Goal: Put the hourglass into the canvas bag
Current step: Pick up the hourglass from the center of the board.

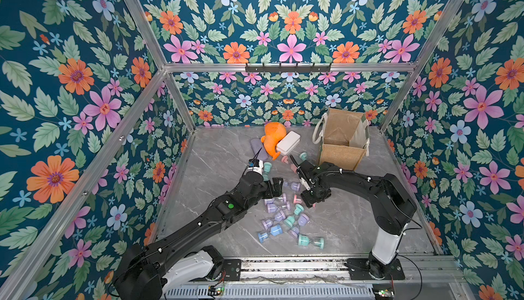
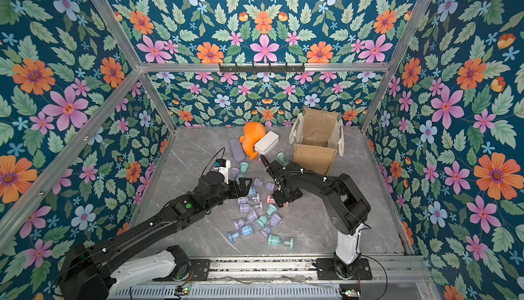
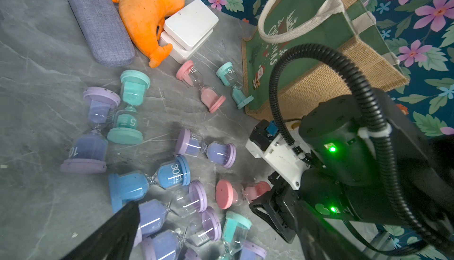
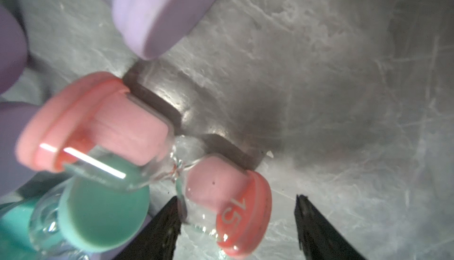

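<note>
Since the pink hourglass marked 15 (image 4: 127,128) lies on its side on the grey marble tabletop (image 1: 354,227), your right gripper (image 4: 237,197) sits over it, low in the right wrist view, jaws apart astride one bulb, seemingly clamping nothing yet. The tan jute canvas bag (image 1: 340,154) stands open-mouthed right of centre in both top views, ready to receive it. Your left gripper (image 1: 276,186) is parted.
</note>
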{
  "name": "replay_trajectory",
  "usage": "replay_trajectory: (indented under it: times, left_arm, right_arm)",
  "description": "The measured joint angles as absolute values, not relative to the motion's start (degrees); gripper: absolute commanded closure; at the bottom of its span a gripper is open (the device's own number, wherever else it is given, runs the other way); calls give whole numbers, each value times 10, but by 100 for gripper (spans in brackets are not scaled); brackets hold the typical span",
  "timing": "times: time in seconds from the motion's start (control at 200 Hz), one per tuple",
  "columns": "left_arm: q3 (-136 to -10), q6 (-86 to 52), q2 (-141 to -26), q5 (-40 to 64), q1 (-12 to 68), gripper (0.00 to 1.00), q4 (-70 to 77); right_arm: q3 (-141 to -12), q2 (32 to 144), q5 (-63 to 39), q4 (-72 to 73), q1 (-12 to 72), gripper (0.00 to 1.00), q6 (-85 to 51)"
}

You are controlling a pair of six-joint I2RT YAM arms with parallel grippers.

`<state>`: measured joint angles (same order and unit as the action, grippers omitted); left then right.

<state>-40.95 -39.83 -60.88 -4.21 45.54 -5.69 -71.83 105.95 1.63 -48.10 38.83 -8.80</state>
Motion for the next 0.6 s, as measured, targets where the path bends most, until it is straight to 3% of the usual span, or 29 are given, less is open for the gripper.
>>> replay_trajectory:
  times: [0.6]
  left_arm:
    - [-416,-388,-616,-51,456,0,-69]
  right_arm:
    - [-730,1100,8,-462,391,36,-64]
